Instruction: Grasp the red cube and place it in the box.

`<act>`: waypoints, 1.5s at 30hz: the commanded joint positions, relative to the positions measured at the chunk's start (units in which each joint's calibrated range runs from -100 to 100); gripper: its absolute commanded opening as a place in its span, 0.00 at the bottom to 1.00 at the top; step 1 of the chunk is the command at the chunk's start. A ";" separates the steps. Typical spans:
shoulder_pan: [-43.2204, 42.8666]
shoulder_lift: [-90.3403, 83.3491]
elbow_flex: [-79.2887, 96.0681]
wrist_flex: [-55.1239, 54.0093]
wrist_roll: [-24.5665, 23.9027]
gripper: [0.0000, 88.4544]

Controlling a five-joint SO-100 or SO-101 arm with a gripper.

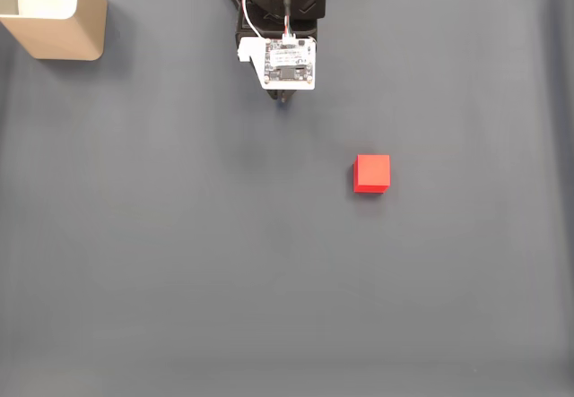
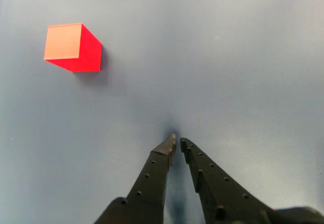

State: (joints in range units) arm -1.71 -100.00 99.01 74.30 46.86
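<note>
Black gripper (image 2: 177,142), nearly clenched and empty, tips seemingly just above the grey mat (image 1: 179,263). In the fixed view, the box (image 1: 56,16) sits far left of the arm; the cube (image 1: 371,173) lies down-right of it.

In the fixed view, the box (image 1: 56,22) at ten o'clock is cropped by the top and left edges. The arm's white camera board (image 1: 288,64) hides the hand beneath it. In the wrist view, the bottom edge crops the hand (image 2: 177,144).
</note>
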 commanded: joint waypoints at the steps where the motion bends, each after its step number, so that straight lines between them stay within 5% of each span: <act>1: 0.29 1.30 0.90 1.02 2.44 0.00; 45: 0.29 0.00 0.90 1.60 2.34 0.00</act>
State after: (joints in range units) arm -1.56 -99.83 99.28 74.94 49.11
